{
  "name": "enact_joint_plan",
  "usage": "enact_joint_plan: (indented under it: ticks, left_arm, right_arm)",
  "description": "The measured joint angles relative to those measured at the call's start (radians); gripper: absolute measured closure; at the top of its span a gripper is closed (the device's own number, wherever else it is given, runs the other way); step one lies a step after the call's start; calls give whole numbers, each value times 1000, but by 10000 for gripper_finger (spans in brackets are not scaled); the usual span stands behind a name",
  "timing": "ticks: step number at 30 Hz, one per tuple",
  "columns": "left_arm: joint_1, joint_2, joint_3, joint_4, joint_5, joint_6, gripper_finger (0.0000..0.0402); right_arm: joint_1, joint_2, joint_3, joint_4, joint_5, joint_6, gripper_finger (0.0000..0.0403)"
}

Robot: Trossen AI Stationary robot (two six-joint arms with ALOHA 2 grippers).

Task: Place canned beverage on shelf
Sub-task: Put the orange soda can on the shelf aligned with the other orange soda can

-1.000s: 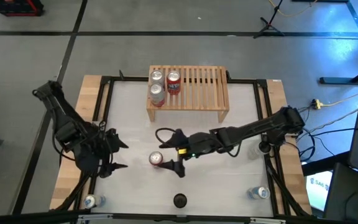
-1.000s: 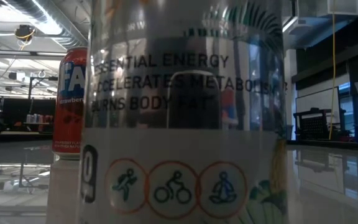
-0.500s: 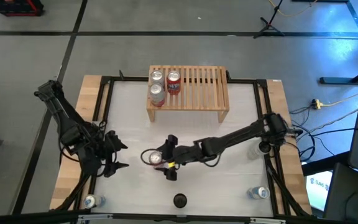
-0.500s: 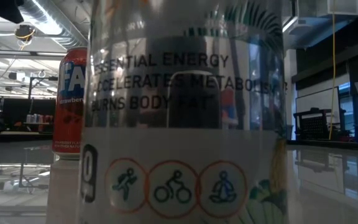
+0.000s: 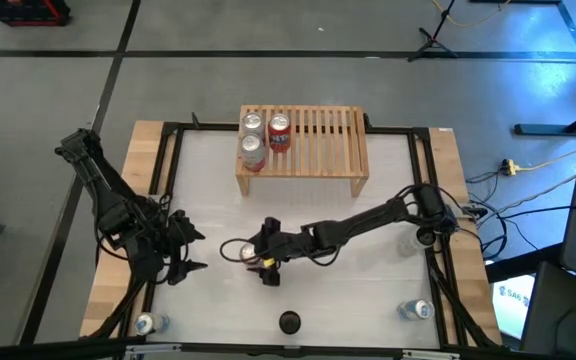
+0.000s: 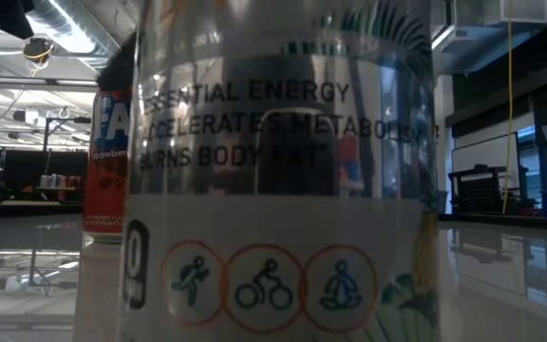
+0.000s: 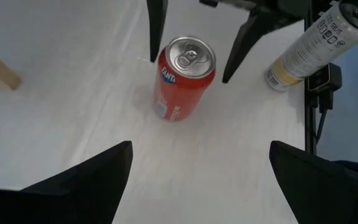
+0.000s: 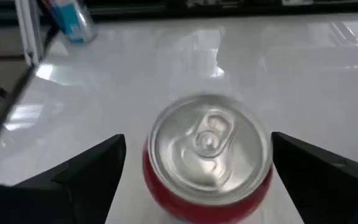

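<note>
A red soda can [image 7: 184,75] stands upright on the white table, left of its middle [image 5: 251,254]. My right gripper [image 8: 204,168] is open, with one finger on either side of the can and clear of it; the left wrist view shows gaps at both fingers [image 7: 157,28]. My left gripper [image 5: 190,250] is open and empty, at the table's left, pointing at the can. The light-wood shelf [image 5: 318,150] stands at the far middle, with three cans [image 5: 253,125] upright on its left end.
A tall pale can [image 6: 283,171] stands at the near edge [image 5: 288,322] and fills the low view; the red can [image 6: 107,161] shows behind it. More cans stand at the near left corner [image 5: 146,323], near right corner [image 5: 416,310] and right side [image 5: 408,243].
My right gripper has gone toward the table's left edge, up to the red can, and its open fingers now stand on either side of it. The can has stayed where it was.
</note>
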Motion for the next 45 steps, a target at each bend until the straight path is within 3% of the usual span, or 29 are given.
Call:
enact_joint_plan:
  ticks: [12, 15, 20, 23, 27, 37, 45]
  left_arm:
    - [0, 0, 0, -9, 3, 3, 33]
    - [0, 0, 0, -10, 3, 3, 33]
    - [0, 0, 0, -10, 0, 4, 33]
    - [0, 0, 0, -10, -3, 4, 33]
    - [0, 0, 0, -13, -4, 5, 33]
    - [0, 0, 0, -14, -7, 51, 33]
    - [0, 0, 0, -11, -7, 56, 33]
  right_arm:
    - [-5, 82, -2, 117, 0, -23, 21]
    - [-7, 80, -1, 144, 4, 12, 43]
    - [-6, 78, -1, 146, 29, 25, 114]
    - [-5, 78, 0, 145, 37, 77, 124]
    - [-5, 71, 74, -20, 52, 155, 124]
    - [3, 68, 369, -504, 139, 60, 124]
    - [2, 13, 474, -602, 169, 53, 124]
